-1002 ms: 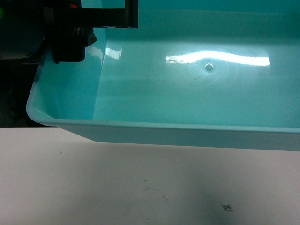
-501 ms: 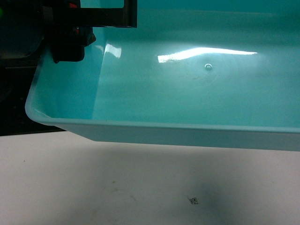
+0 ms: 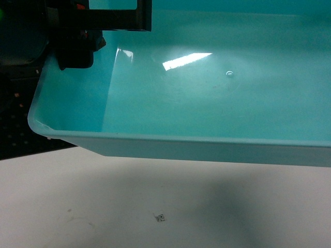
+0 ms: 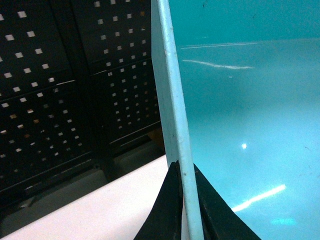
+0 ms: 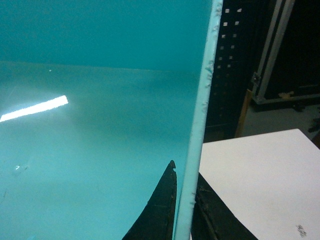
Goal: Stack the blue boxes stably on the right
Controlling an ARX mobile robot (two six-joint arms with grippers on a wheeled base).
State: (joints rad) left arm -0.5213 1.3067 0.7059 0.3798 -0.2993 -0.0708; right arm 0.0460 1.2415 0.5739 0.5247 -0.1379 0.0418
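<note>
One light turquoise blue box [image 3: 207,113] fills the upper head view, held up above the white table [image 3: 155,201]. My left gripper [image 3: 75,54] is shut on the box's left wall. In the left wrist view the black fingers [image 4: 170,210] of this left gripper [image 4: 184,172] pinch the pale rim [image 4: 172,115] from both sides. My right gripper [image 5: 186,175] is shut on the opposite rim [image 5: 202,115], one finger inside the box and one outside. The right gripper is out of the head view. The box is empty, with a glare streak on its floor.
The white table [image 5: 255,175] lies under the box, and its corner shows in the right wrist view. A small dark mark [image 3: 161,217] sits on the table. Black perforated panels [image 4: 60,90] stand to the left, and a metal frame [image 5: 272,55] stands at the right.
In the head view the table mark and the glare have slid left while the box stays fixed in the picture. More of the dark area shows at the left edge. Both grips are unchanged.
</note>
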